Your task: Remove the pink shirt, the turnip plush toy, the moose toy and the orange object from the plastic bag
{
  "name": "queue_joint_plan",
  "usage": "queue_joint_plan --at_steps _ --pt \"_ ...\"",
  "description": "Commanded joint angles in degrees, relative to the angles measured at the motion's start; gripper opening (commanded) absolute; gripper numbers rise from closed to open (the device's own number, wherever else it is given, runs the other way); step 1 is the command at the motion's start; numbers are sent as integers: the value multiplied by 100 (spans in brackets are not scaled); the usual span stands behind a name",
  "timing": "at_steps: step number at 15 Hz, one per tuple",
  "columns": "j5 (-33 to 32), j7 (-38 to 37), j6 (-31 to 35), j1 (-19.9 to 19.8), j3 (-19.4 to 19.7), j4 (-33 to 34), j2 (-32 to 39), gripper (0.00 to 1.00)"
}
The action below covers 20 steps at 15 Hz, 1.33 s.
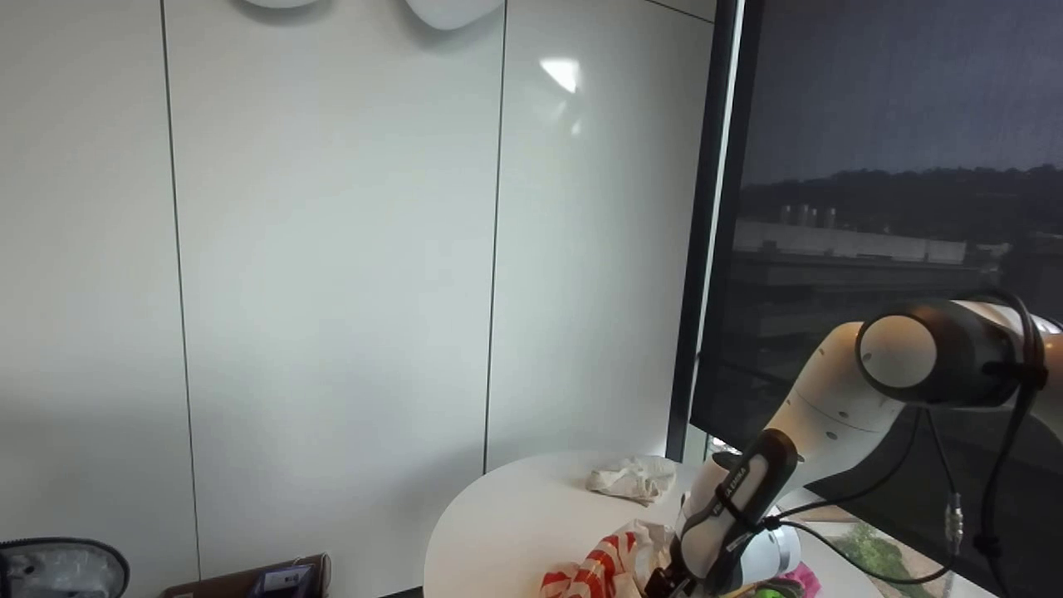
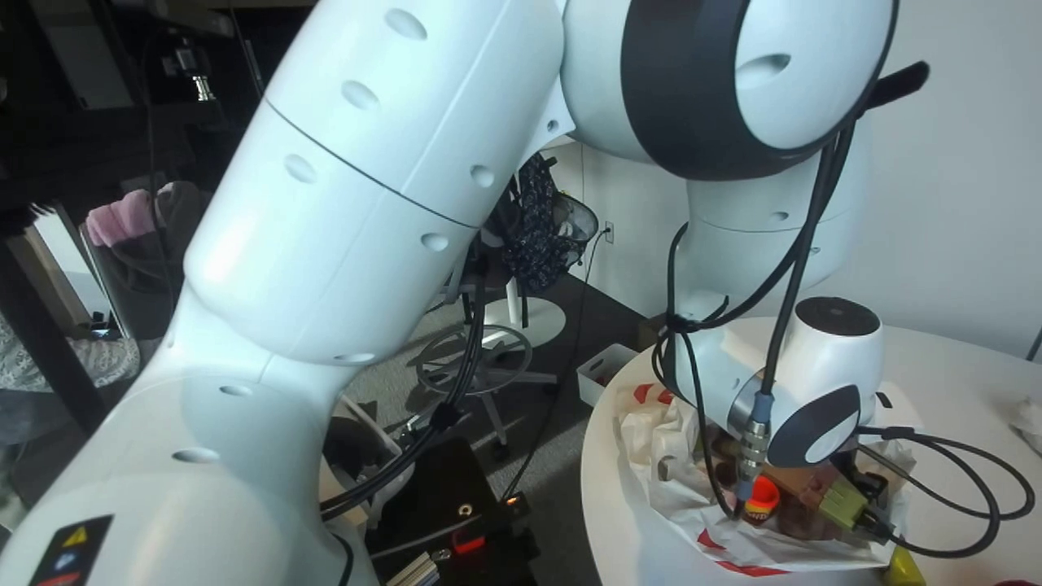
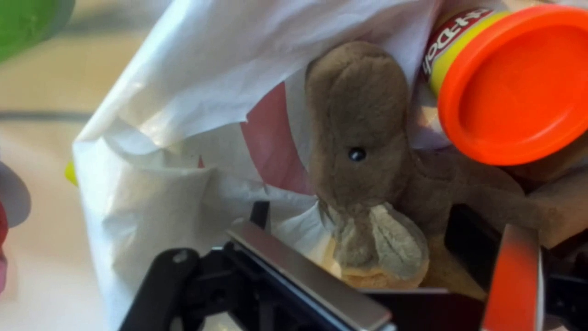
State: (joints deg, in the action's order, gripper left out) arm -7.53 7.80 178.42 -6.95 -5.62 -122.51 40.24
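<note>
Pale wall panels rise behind a round white table; over it, and over the plastic bag there, leans a white arm lettered EMIKA after a partly covered word. The bag, white with red markings, gapes open; in an exterior view the arm masks much of its brownish contents. Lower than the bag, beyond the table's edge, stands a white bin, its inside too small to make out. A crumpled pale thing lies on the table near the bag. At the bag's mouth hangs the gripper, fingers spread with a gap between; whether a pad touches anything I cannot tell. In the bag lies the moose toy, its antlers showing in that gap and its body passing partly behind a tub. The tub, also in the bag, tilts its orange lid to the wrist view, one side cut off; "-Doh" is legible on its label. Near the bag, a pink patch half hidden by the arm and a green thing cut off at the corner cannot be identified
</note>
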Motion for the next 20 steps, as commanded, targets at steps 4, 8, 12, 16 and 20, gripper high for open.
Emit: queue_joint_plan --at_steps 4,8,12,16,20 --pt "95 -110 5 265 166 -50 -11 42" --pt "61 -155 20 464 339 -138 -105 14" --pt "43 -217 -79 678 555 -360 -423 4" --pt "80 -213 -277 592 529 -650 -964 8" --pt "-29 -187 -378 653 776 -976 -1765 8"
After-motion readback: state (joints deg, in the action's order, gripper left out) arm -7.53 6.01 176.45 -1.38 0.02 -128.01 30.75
